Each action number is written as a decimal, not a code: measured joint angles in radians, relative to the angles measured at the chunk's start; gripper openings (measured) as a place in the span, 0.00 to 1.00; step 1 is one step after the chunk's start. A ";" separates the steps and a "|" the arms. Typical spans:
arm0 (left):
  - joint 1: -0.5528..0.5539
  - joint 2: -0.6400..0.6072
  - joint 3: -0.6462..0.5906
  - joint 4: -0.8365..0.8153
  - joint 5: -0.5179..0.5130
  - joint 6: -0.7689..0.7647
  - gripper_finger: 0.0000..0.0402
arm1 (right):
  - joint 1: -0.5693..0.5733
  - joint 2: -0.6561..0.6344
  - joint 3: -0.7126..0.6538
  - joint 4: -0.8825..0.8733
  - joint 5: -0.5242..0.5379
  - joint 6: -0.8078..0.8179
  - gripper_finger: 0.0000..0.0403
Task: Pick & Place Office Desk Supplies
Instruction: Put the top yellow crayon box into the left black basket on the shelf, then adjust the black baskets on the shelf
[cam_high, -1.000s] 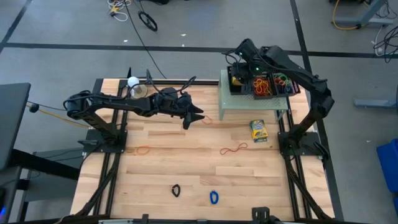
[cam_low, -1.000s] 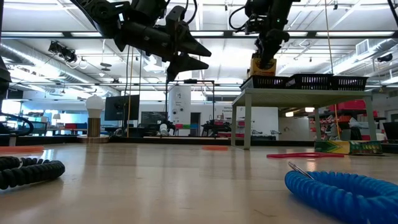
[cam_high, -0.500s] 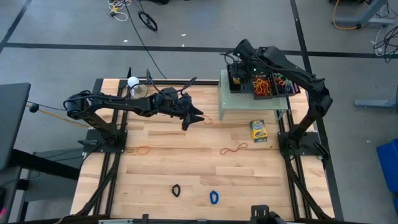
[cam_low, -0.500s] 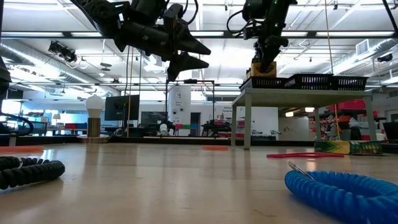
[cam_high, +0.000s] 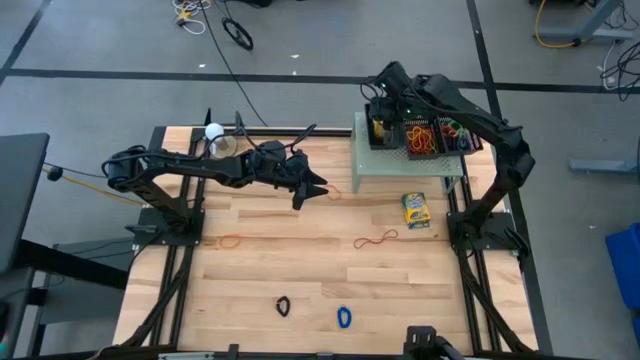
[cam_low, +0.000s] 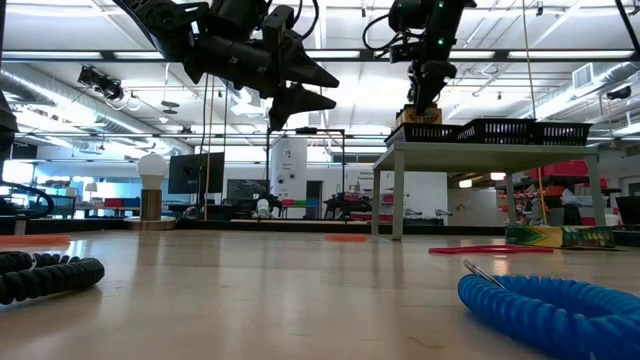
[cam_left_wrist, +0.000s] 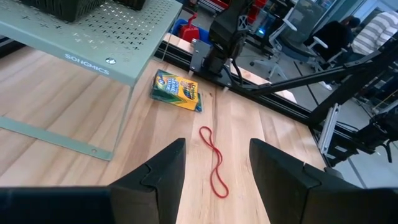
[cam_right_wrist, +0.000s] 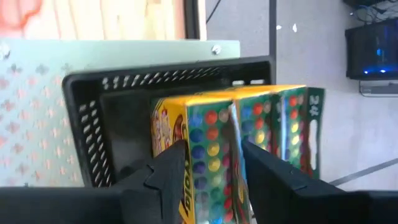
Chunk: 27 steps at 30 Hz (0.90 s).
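The right gripper (cam_high: 380, 112) is up over the far left end of the green metal shelf (cam_high: 385, 160), right above the leftmost black mesh tray (cam_right_wrist: 93, 112). That tray holds a few crayon boxes (cam_right_wrist: 249, 143) standing on edge, poking up past its rim. In the right wrist view the fingers (cam_right_wrist: 168, 168) sit a bit apart, straddling the top edge of one box, but I can't tell if they actually touch it, so they're partly open and I wouldn't call it a grip. The tray sits tight to the shelf's corner, so not much room on that side. The next trays along hold a tangle of rubber bands (cam_high: 422, 138).

The left gripper (cam_high: 312, 188) hangs in the air over the middle of the table (cam_high: 250, 260), jaws about half open with nothing in them.

Still loose on the table: one crayon box (cam_high: 415, 209) lying flat just in front of the shelf near the right rail, a red rubber band (cam_high: 376, 239) beside it, an orange one (cam_high: 231, 241) toward the left, then a black one (cam_high: 284, 305) and a blue one (cam_high: 344, 317) near the front edge. Loads of bare wood between them. There's also a white ball on a stand (cam_high: 213, 131) at the back left corner
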 joint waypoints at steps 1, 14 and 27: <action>0.000 0.000 0.000 0.000 0.000 0.000 0.46 | 0.002 0.000 0.000 0.009 0.003 0.011 0.40; 0.000 0.000 0.000 -0.006 0.000 0.013 0.46 | 0.009 -0.064 0.000 0.032 0.012 0.142 0.40; 0.000 0.000 0.000 -0.008 0.000 0.014 0.46 | 0.001 -0.107 0.000 0.026 0.004 0.220 0.40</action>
